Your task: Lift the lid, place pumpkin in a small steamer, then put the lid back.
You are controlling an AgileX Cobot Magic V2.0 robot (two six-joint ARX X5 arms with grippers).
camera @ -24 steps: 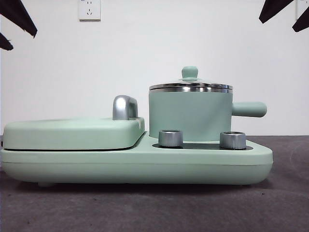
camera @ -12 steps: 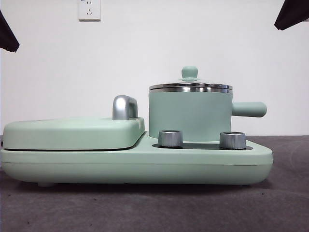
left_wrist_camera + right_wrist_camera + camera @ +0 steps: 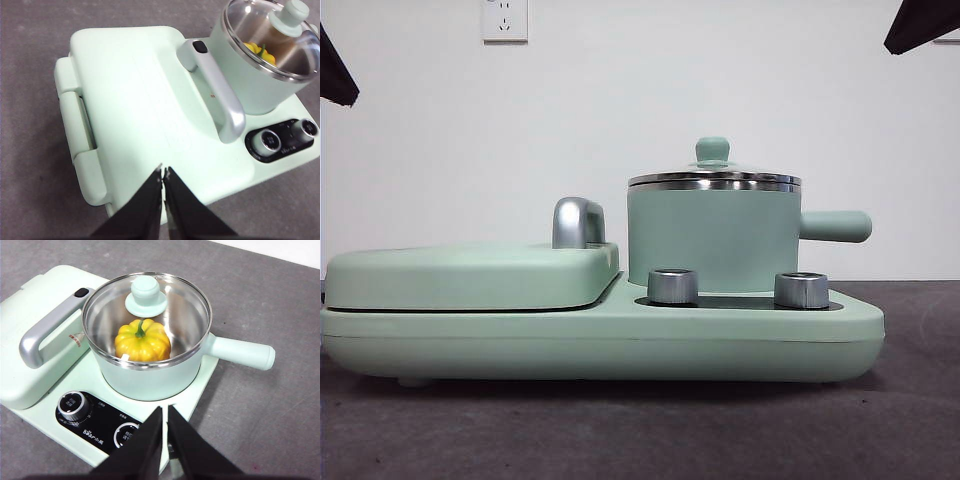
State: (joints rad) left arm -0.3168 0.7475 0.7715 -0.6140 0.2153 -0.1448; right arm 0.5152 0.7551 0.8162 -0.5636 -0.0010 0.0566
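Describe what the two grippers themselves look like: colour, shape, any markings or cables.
The left gripper has two matte black jaws, broad at the base and tapering to thin pointed tips. The right gripper looks the same: two plain black wedges with narrow tips. No markings, labels or cables show on either. In the front view the arms appear only as black angular tips at the top corners.

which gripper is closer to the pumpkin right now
Right. The right gripper hangs above the control knobs just in front of the small steamer holding the pumpkin. The left gripper sits over the griddle cover, farther off.
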